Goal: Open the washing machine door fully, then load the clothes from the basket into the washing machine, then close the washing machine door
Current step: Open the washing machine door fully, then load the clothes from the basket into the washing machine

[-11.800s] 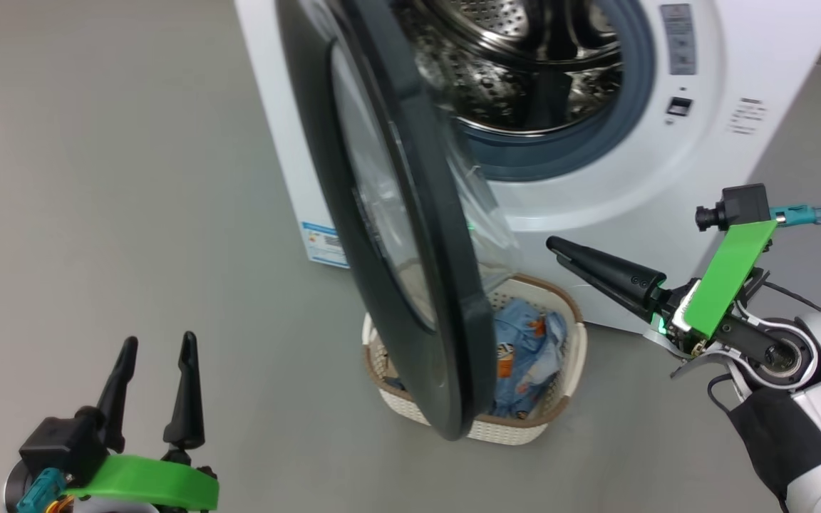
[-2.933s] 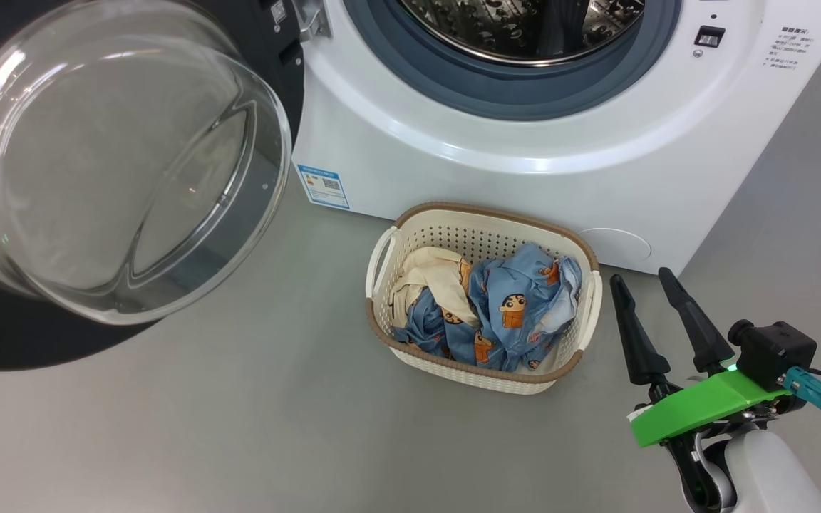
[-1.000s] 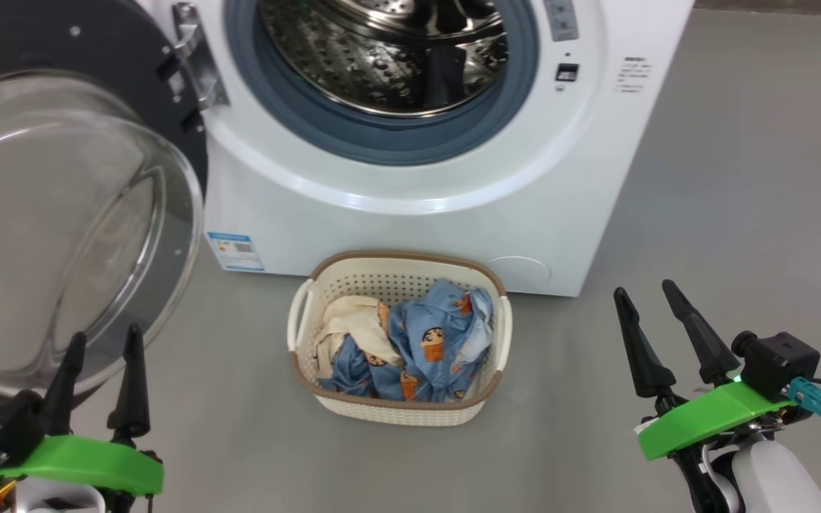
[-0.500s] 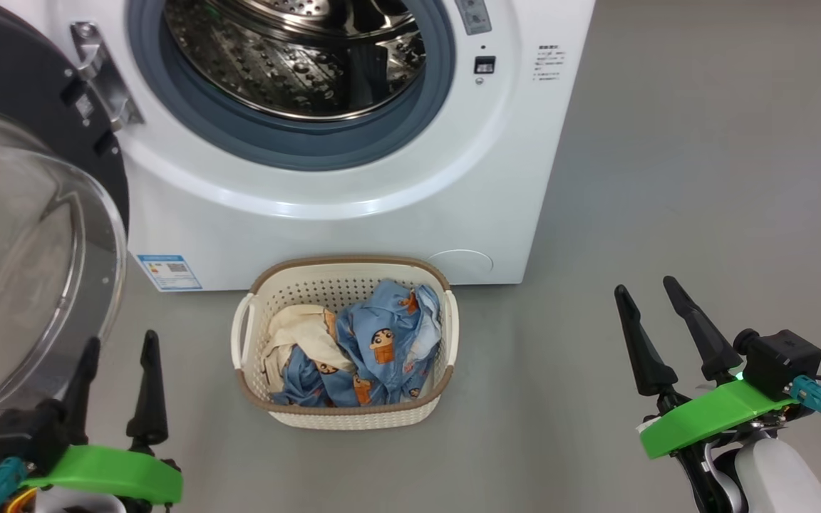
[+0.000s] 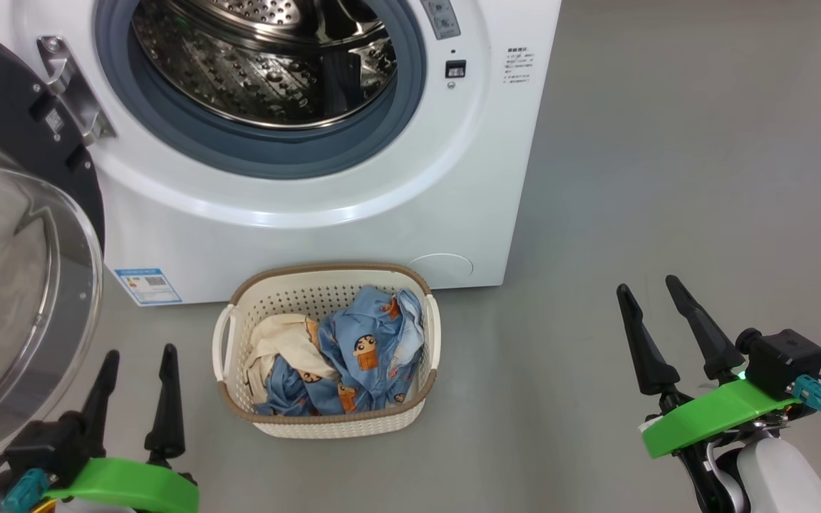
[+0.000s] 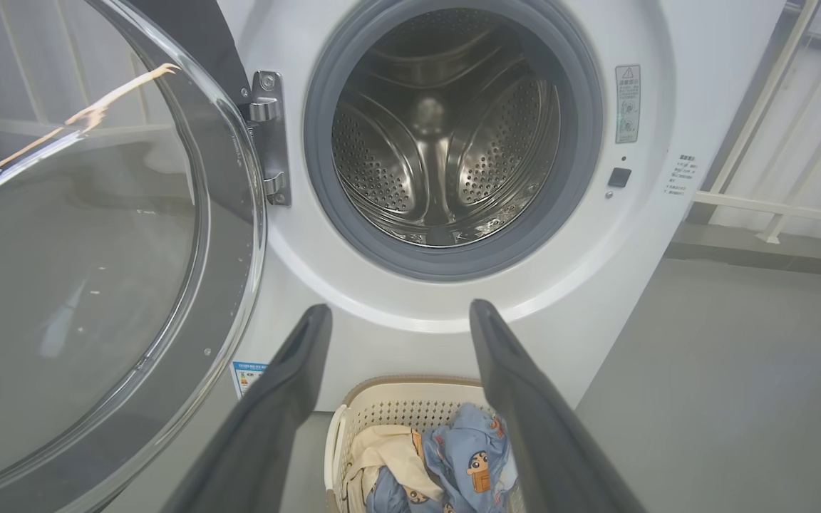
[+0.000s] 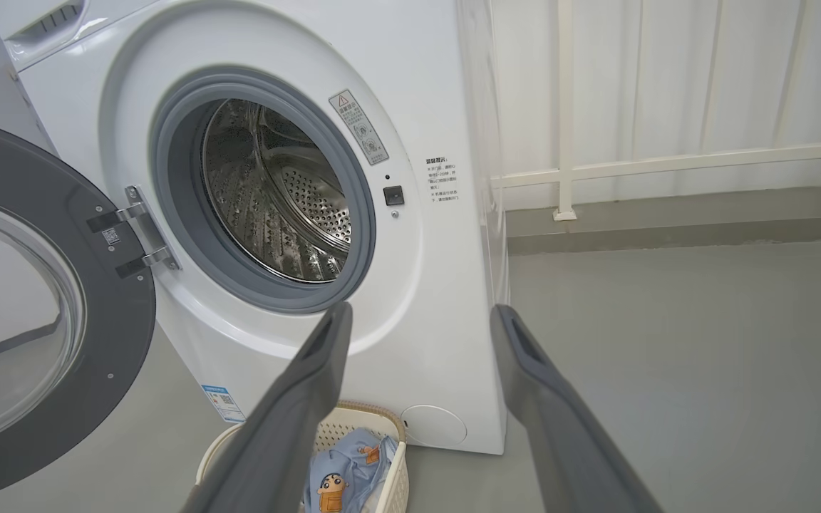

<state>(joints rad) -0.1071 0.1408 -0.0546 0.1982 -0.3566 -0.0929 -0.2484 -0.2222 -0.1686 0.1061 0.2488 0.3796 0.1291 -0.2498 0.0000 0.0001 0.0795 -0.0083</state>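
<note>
Two empty grippers, jaws spread wide: left gripper [image 5: 140,350] low at my near left, right gripper [image 5: 646,283] near right, neither touching anything. Between them sits the basket [image 5: 325,426], the clothes [image 5: 360,349] all piled inside, blue print beside cream cloth. Just behind it stands the washing machine [image 5: 311,235], drum [image 5: 261,64] bare, with the washing machine door [image 5: 18,285] swung wide out on the left. My worry: the left gripper is right beside that door's glass, so a sloppy reach toward the basket could bump it and swing it back. Also, a shallow pinch might catch one layer only and drag cloth over the rim, tipping that light-looking basket.
</note>
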